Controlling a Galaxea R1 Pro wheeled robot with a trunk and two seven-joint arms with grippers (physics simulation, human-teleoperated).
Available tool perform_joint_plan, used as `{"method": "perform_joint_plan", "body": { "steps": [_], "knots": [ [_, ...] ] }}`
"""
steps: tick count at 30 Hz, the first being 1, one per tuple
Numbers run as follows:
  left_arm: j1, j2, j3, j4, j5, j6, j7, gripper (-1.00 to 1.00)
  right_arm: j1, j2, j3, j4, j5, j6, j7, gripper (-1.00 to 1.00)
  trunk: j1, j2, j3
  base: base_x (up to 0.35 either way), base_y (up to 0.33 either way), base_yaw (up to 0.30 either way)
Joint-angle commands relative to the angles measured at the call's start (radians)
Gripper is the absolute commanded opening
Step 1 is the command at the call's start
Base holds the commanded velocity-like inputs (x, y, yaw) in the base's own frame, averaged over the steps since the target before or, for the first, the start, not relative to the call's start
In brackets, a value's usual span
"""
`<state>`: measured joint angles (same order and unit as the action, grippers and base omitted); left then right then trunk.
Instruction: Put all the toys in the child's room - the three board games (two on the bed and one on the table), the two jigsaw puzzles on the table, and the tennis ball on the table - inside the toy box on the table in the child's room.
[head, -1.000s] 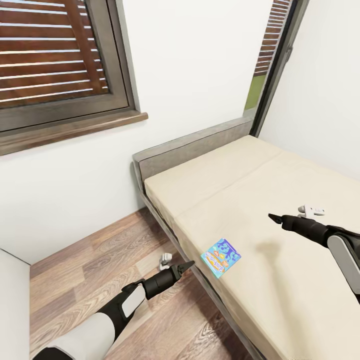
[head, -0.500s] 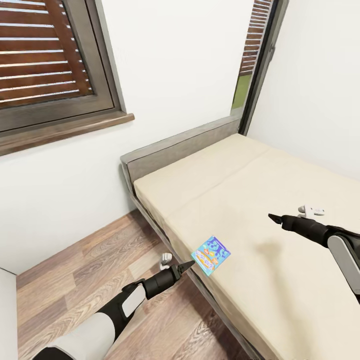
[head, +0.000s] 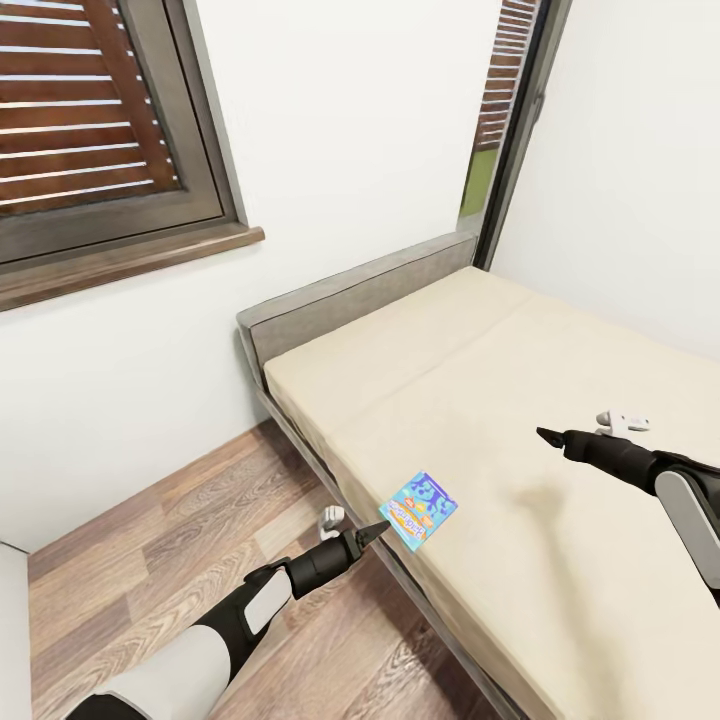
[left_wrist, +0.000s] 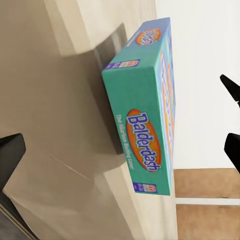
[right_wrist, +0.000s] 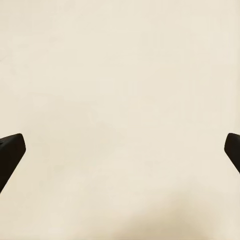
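Plain beige mattress surface of the bed (right_wrist: 120, 100), smooth and darkened by a soft shadow at the bottom, with a slightly paler band toward one margin and no seam, edge or corner in sight. Two black fingertips of the right gripper (right_wrist: 120, 155) enter from opposite sides: one blunt, dark fingertip (right_wrist: 10, 152) and a second rounded one (right_wrist: 233, 150). They stand far apart, the jaws spread wide, with nothing but bare mattress between them.
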<state>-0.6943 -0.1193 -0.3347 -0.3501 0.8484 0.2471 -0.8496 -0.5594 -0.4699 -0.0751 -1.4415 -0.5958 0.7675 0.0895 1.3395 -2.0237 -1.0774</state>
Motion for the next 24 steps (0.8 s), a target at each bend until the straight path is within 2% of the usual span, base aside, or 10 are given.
{"method": "perform_joint_plan", "body": {
  "steps": [1,24],
  "knots": [
    [-0.001,0.0,-0.004,0.0,0.011,0.01,-0.002,1.0,-0.001,0.0,-0.002,0.0,0.005,0.005,0.007,1.0,0.0,0.0,-0.001,0.0,0.0,-0.012],
    [-0.012,-0.002,-0.004,-0.001,0.011,0.011,-0.002,1.0,-0.001,0.0,-0.001,0.0,0.005,0.005,0.007,1.0,0.0,0.0,-0.001,0.0,0.0,-0.003]
  ]
}}
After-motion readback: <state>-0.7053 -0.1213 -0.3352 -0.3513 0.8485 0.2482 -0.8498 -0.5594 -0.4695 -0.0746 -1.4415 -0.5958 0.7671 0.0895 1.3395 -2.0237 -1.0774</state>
